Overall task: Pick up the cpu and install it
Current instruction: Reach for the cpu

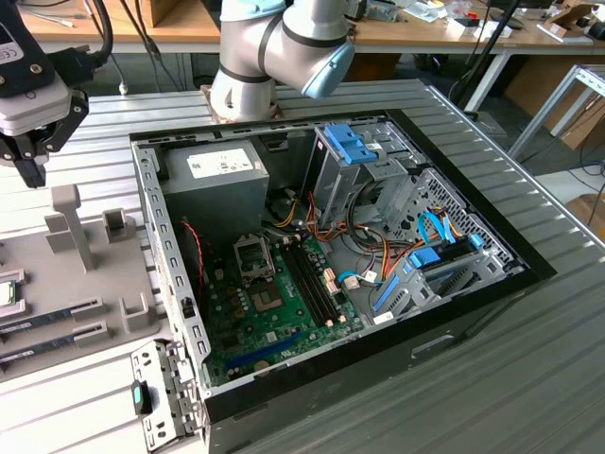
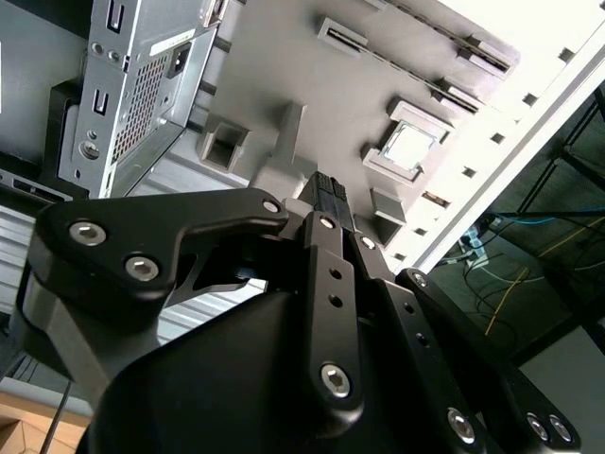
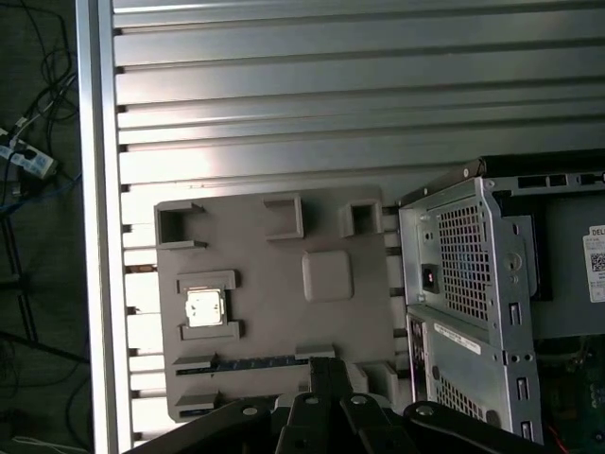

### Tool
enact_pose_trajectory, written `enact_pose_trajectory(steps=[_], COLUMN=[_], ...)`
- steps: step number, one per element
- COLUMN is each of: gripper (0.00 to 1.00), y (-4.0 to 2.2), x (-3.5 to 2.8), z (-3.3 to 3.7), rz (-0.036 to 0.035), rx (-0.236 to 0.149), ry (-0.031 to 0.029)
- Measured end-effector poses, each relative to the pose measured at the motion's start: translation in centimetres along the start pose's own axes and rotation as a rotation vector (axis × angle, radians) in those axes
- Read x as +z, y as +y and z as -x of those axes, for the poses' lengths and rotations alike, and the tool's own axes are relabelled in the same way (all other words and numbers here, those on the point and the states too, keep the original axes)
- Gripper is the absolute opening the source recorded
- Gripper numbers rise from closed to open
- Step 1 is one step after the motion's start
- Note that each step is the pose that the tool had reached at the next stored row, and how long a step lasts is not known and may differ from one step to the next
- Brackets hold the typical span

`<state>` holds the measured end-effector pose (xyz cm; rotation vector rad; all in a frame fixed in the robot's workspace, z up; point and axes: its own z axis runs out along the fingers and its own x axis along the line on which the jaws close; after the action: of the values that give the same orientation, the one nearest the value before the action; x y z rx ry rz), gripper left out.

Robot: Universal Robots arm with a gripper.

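Firstly, exterior view, pincer (image 1: 34, 170): hangs high over the fixture tray (image 1: 57, 272) at the exterior view's left, pointing down, fingers together, gripping nothing.
Exterior view, arm: rises from its base (image 1: 244, 93) behind the computer case (image 1: 165, 246), then reaches across toward the exterior view's left.
Exterior view, cpu (image 1: 7, 294): lies flat in the fixture tray at the very edge of the picture, well apart from the socket frame (image 1: 253, 253) on the motherboard (image 1: 284, 317).
Exterior view, risk: probably a carry over the case wall; could clip that wall or the power supply (image 1: 213, 175) if held low.
Second wrist view, pincer (image 2: 327, 194): tips pressed together, well above the fixture tray (image 2: 274, 66).
Second wrist view, cpu (image 2: 408, 147): sits square in its raised pocket, off to one side of the tips, untouched.
Second wrist view, risk: likely a knock on the chip's top or the pocket ledges if lowered while shut or off-centre.
First wrist view, pincer (image 3: 321, 367): closed tips over the rim of the fixture tray (image 3: 274, 322), near the computer case (image 3: 463, 369).
First wrist view, cpu (image 3: 204, 306): bright metal top up, framed by pocket ledges, apart from the tips.
First wrist view, risk: thin and flat, little to grip; may tilt, slip or drop from a shallow hold, and could damage the socket contacts if seated skewed.
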<state>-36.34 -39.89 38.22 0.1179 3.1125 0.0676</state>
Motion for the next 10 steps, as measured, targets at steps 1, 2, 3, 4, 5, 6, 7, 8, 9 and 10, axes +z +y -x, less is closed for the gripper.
enact_pose_trajectory(steps=[1,2,3,4,5,6,7,8,9,10], gripper=[0.11,0.11,0.11,0.11,0.11,0.11,0.11,0.11,0.11,0.11], y=[0.0,0.0,-0.01,-0.01,-0.01,-0.01,-0.02,-0.02,-0.02,-0.02], x=[0.01,0.02,0.06,0.09,0.1,0.1,0.12,0.12,0.13,0.14], z=[-0.02,-0.03,-0.07,-0.11,-0.12,-0.13,-0.14,-0.15,-0.16,-0.17], rz=[0.0,-0.0001,0.0,0.0,0.0,0.0,0.0,0.0,0.0,0.0], rx=[0.0,0.0,0.0,0.0,0.0,0.0,0.0,0.0,0.0,0.0], ry=[0.0,0.0,-0.0001,0.0,0.0,0.0001,0.0,0.0,0.0,0.0])
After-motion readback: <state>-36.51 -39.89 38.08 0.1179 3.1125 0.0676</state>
